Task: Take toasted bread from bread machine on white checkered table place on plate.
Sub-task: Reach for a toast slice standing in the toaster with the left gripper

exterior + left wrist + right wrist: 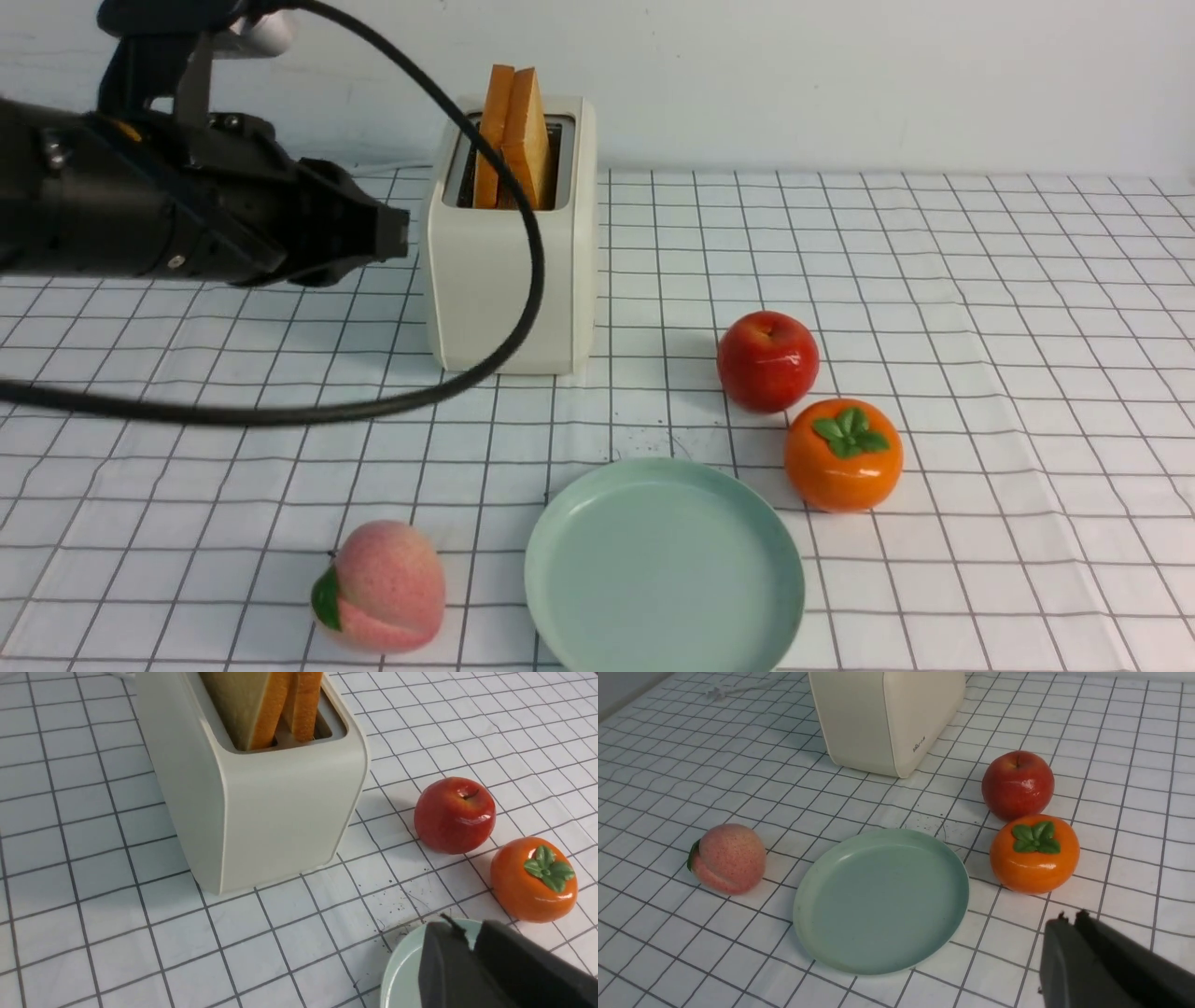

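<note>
Plate (665,569), mint-green, on checkered worktop (1008,373) | 2 toast slices (511,131) standing in toaster (509,289) | left pincer (467,933): tips slightly apart | right pincer (1073,921): tips together

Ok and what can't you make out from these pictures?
- Lower parts of the two toast slices: sunk in the toaster, front view.
- Tops of the slices: cut off by the picture's edge, left wrist view.
- Near rim of the plate: cut off by the bottom edge, front view.
- Right pincer: dark and blurred, partly cut off, right wrist view; outside the front view.
- Lettering on the toaster's side: too small to read, right wrist view.
</note>
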{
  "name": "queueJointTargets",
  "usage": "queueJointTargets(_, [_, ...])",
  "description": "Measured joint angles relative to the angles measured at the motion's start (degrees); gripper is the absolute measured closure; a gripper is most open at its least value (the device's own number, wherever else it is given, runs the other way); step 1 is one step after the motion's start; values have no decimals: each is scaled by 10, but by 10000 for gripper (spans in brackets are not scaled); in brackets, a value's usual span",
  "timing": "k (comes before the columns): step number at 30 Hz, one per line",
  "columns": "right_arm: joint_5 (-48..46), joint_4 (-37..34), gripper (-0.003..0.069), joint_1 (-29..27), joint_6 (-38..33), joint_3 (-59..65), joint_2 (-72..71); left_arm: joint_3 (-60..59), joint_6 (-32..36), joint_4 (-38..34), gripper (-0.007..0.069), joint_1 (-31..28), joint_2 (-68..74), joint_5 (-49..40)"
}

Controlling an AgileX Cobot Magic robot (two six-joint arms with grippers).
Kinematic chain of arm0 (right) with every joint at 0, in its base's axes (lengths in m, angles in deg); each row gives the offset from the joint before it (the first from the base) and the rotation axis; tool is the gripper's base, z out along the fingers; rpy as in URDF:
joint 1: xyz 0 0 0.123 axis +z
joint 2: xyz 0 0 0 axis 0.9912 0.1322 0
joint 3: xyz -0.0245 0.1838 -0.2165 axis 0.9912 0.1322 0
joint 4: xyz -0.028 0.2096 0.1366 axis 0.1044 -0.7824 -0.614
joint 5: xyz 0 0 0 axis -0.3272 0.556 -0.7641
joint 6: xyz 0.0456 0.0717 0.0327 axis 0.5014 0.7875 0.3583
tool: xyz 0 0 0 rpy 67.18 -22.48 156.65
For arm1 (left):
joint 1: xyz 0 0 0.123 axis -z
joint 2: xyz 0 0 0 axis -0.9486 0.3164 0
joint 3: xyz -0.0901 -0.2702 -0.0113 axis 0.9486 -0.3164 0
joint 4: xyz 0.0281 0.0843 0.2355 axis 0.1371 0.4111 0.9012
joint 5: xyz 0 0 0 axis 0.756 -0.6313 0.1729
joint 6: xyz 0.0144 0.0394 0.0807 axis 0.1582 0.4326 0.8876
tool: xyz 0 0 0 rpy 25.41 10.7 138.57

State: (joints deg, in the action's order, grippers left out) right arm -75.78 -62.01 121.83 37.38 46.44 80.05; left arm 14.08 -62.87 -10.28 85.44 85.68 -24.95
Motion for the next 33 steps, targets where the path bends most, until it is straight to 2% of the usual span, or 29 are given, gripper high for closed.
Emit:
queueJointTargets(3, [27, 5, 642, 0, 2, 0, 0, 49, 1, 0, 412, 1, 50, 12])
queueJointTargets(4, [30, 5, 642, 0, 2, 0, 0, 51, 1, 0, 407, 1, 50, 13])
queueJointTargets(5, [67, 11, 642, 0, 6, 0, 0, 69, 2, -1, 365, 1, 77, 29])
queueJointTargets(8, [122, 20, 642, 0, 9, 0, 0, 87, 2, -2, 336, 1, 109, 47])
queueJointTargets(13, [166, 22, 641, 1, 9, 0, 0, 107, 50, -6, 323, 1, 174, 77])
queueJointTargets(18, [170, 22, 641, 1, 9, 0, 0, 134, 111, -34, 322, 1, 227, 120])
queueJointTargets(25, [170, 22, 641, 1, 9, 0, 0, 162, 174, -72, 319, 1, 256, 125])
queueJointTargets(33, [183, 22, 641, 1, 9, 0, 0, 169, 251, -170, 249, 1, 271, 166])
